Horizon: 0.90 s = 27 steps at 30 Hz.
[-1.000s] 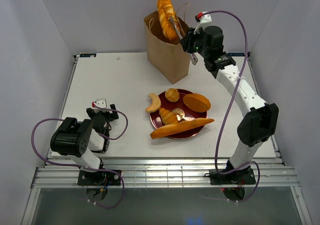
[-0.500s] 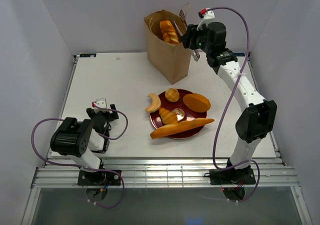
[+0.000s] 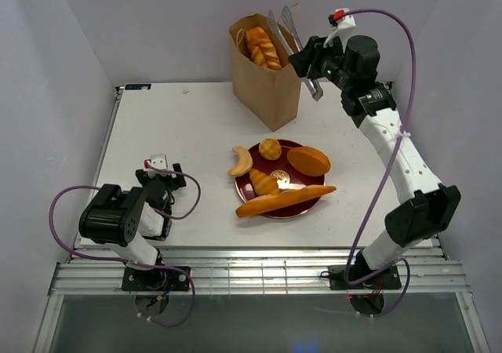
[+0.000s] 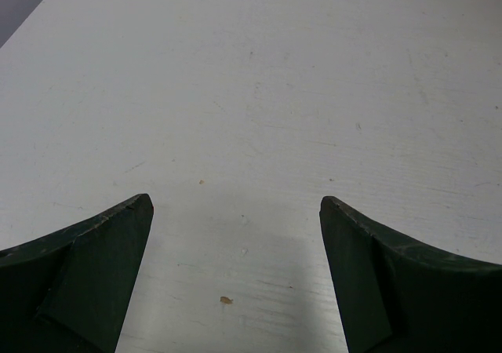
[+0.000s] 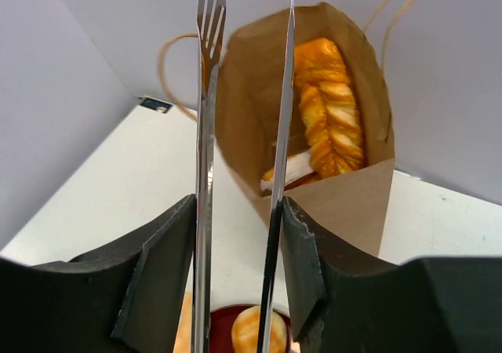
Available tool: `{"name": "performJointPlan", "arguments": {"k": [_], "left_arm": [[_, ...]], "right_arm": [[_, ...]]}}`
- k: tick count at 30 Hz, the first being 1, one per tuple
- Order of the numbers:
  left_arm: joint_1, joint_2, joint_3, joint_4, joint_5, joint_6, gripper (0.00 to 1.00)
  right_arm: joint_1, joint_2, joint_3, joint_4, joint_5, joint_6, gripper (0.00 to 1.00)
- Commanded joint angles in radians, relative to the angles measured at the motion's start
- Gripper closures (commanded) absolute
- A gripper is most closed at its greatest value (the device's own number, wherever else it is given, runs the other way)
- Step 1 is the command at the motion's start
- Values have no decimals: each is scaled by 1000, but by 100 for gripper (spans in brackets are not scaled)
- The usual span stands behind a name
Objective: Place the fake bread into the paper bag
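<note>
Right fingers (image 5: 157, 282) clench the tongs (image 5: 205, 133), blades parted and empty over the bag (image 3: 271, 94); a loaf (image 3: 263, 45) sits inside; more bread (image 3: 284, 200) lies on the plate (image 3: 245, 190); lift clear of the rim first; left fingers (image 4: 86, 282) gape, empty.
</note>
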Motion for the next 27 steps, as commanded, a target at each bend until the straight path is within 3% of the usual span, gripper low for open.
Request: {"name": "performJointPlan", "arguments": {"k": [1,8,13,17,22,27], "left_arm": [[4,-17,8,97,13,-13,2],[4,-17,8,97,13,-13,2],[4,-17,10,97,13,-13,2],[5,-17,10,97,13,-13,2],[4,-17,10,99,13,-13,2],[5,-17,10,99,13,-13,2]], "right_arm": [[-1,-174,-113,80,-94,47,49],[28,-467,-526,180,-229,56,49],[68,-652,-757,131,-301,42,49],[102,-747,-851,9,-333,-22,48],[193,-839,-876,-235,-292,-146,46],[245,-873,-879,-346,-267,-189,46]]}}
